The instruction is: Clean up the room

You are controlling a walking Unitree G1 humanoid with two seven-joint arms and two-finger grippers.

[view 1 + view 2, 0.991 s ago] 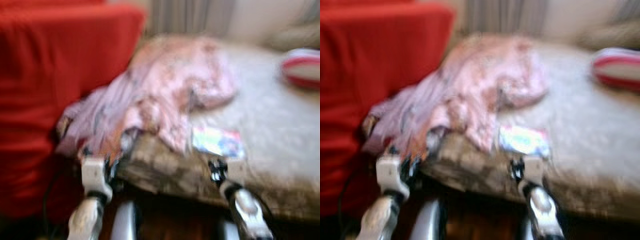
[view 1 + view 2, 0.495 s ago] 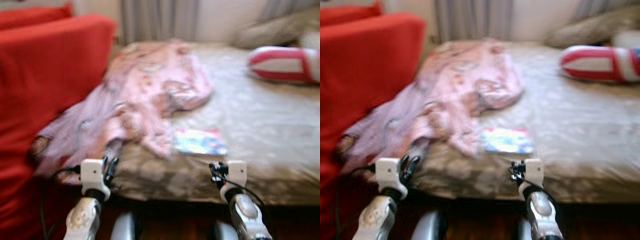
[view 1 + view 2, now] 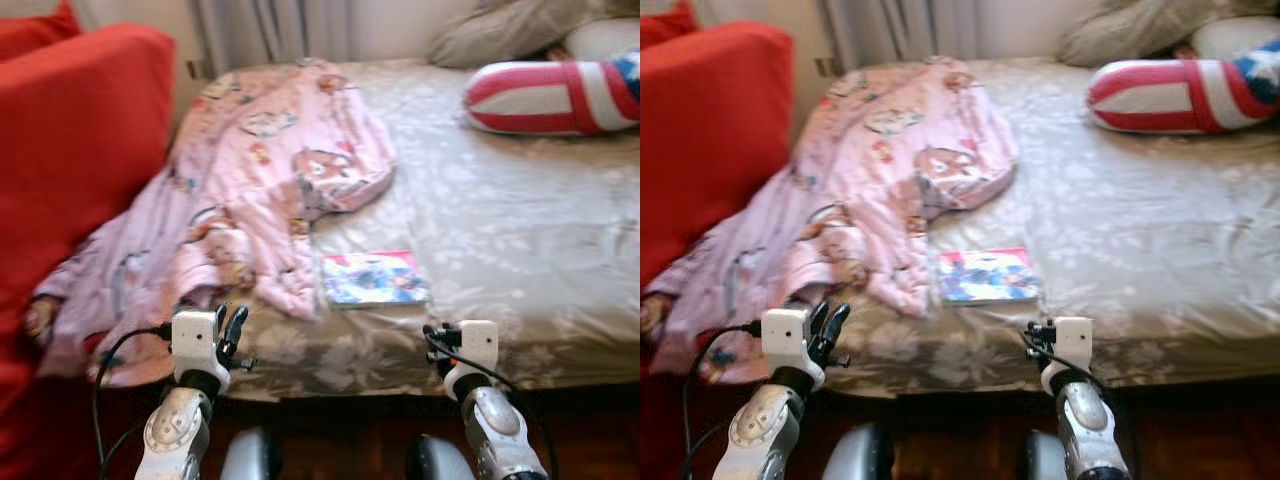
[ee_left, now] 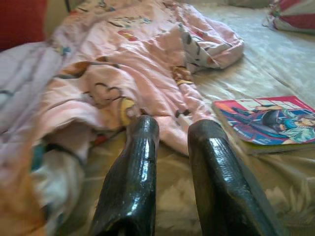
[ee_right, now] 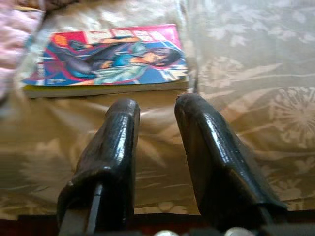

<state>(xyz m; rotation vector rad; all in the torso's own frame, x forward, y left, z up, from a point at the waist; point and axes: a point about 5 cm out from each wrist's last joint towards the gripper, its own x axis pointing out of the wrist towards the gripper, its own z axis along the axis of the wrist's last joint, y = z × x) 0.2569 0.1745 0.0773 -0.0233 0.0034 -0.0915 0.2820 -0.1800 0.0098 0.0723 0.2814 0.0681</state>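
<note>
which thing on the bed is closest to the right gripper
The comic book, lying flat near the bed's front edge just ahead of the right gripper. The pink pyjamas and striped pillow lie further off.

From the right wrist camera I look along the right claw [image 5: 155, 110]. Its two black fingers [image 5: 115, 147] stand a little apart, with nothing between them. They hover above the bed [image 5: 246, 64], which has a beige cover with pale flower patterns. Just beyond the fingertips lies a book [image 5: 110, 59], flat on the cover, with a colourful drawn figure on its front. At one corner I see a piece of pink cloth [image 5: 15, 39] beside the book.
</note>
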